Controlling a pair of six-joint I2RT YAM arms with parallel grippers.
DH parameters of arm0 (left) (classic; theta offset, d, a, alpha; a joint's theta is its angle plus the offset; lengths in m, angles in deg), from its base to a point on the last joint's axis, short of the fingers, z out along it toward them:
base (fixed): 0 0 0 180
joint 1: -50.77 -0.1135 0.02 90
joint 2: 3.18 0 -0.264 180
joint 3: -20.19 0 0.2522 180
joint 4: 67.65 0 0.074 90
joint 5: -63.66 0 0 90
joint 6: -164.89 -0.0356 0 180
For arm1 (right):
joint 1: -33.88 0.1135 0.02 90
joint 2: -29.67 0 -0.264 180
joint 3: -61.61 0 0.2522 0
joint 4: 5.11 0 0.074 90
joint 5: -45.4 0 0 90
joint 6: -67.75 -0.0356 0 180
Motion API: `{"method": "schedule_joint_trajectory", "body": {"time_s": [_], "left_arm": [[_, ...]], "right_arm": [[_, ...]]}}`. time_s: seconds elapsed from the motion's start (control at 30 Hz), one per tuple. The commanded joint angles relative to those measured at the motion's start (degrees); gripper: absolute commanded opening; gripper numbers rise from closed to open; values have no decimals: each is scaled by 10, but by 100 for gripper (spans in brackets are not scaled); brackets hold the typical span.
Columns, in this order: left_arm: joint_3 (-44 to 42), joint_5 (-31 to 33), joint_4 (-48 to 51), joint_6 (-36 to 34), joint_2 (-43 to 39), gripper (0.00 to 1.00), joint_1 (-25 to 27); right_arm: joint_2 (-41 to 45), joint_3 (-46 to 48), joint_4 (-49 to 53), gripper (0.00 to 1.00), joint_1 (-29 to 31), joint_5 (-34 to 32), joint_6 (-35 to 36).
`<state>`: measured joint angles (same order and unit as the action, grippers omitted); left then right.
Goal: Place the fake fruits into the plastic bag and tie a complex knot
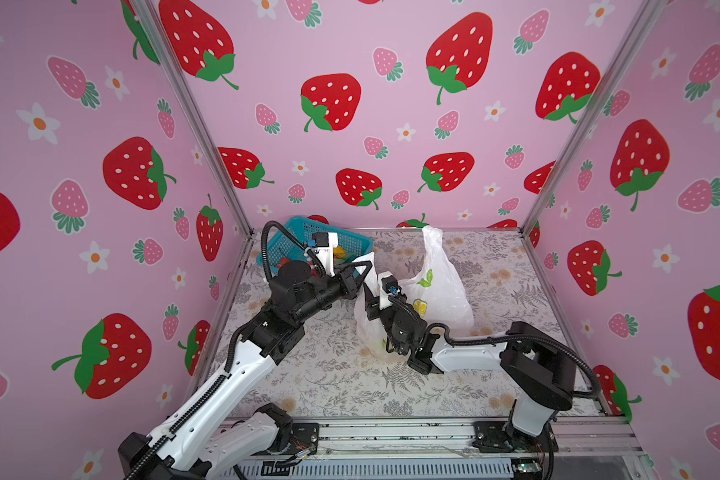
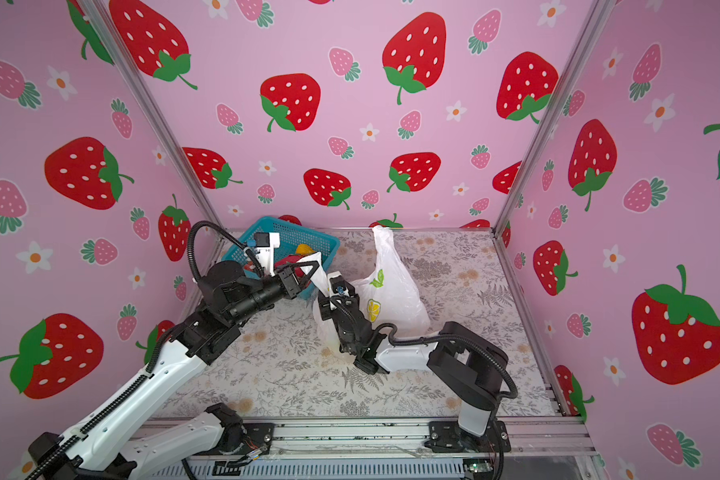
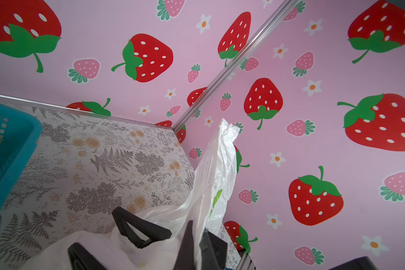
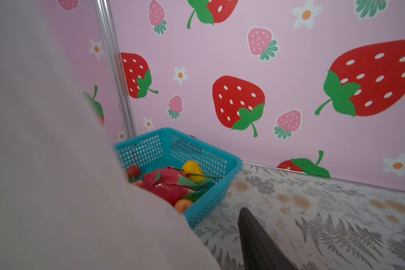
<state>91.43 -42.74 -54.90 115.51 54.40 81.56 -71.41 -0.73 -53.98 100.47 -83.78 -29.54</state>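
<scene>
The left gripper (image 3: 198,245) pinches a strip of the plastic bag (image 1: 437,286) at mid-table, jaws shut; the right gripper (image 1: 368,305), part-open, seems empty at the bag's mouth. Fake fruits (image 4: 171,184) sit in the teal basket (image 4: 220,161). Thin film could slip, collapsing the mouth.

Basket (image 1: 352,240) at table's (image 1: 495,332) back-left corner, against rear wall. Fruits (image 4: 171,187) inside basket: dragon fruit in middle, lemon (image 4: 192,169) behind it, strawberry (image 4: 133,171) beside it. Plastic bag (image 1: 445,286) right of basket, near table's centre, 1 handle (image 1: 431,235) standing up toward rear wall. 2 arms reach in from front edge, meeting at bag's left side.
</scene>
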Motion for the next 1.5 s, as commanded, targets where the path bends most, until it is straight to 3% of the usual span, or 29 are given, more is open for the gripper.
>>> {"method": "schedule_joint_trajectory", "body": {"time_s": [0.0, 0.3, 0.4, 0.6, 0.83, 0.93, 1.17, 1.27, 1.4, 1.47], "left_arm": [[3, 15, -29, 11, -18, 0, -9], [11, 3, -24, 5, -9, 0, -16], [16, -3, -22, 1, -2, 0, -18], [24, -17, -11, -8, 9, 0, -21], [26, -20, -10, -12, 10, 0, -22], [26, -19, -9, -14, 9, 0, -23], [28, -18, -9, -14, 9, 0, -25], [28, -15, -7, -15, 10, 0, -26], [27, -16, -8, -16, 8, 0, -28], [27, -15, -7, -17, 8, 0, -28]], "right_arm": [[-15, 32, -13, 54, -3, -33, -30], [14, 28, 12, 53, -6, 10, -10], [36, 28, 27, 65, -12, 50, -10], [103, 22, 107, 98, -37, 217, 42], [146, -25, 220, 100, -98, 477, 83], [120, -69, 260, 93, -107, 549, 104], [57, -35, 204, 46, -130, 575, 73], [52, -4, 176, 35, -132, 581, 64], [63, -2, 192, 32, -133, 566, 65], [81, -7, 207, 42, -133, 553, 67]]}}
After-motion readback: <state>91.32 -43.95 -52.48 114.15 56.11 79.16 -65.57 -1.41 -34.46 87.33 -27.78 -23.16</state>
